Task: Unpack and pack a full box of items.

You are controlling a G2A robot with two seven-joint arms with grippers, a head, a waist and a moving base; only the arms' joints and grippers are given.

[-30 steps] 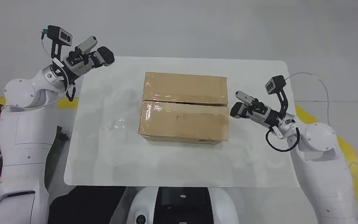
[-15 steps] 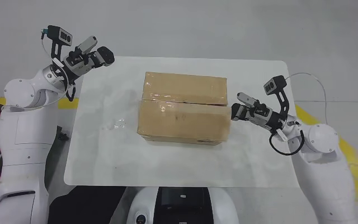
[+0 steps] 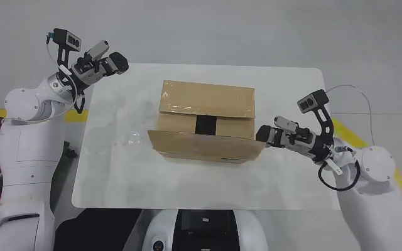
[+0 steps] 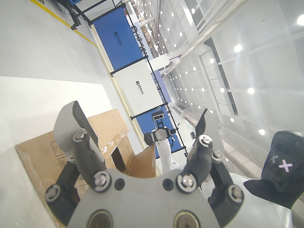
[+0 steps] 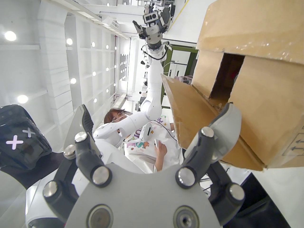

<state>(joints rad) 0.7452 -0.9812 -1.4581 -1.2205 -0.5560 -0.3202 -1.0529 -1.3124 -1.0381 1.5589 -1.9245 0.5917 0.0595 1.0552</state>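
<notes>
Brown rectangular cardboard box: placed centre frame on white table, near flap lifted ajar. Right gripper: fingers spread, set against the flap's right end. Left gripper: held upper left, fingers spread, released.

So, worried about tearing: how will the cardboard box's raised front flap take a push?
The front flap looks flat though raised, so probably stiff, hinging at its crease. With the right gripper at one end, it may twist slightly.

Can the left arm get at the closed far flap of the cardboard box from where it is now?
Probably yes: the left gripper hangs open beside the table's far corner, and nothing stands between it and the far flap.
</notes>
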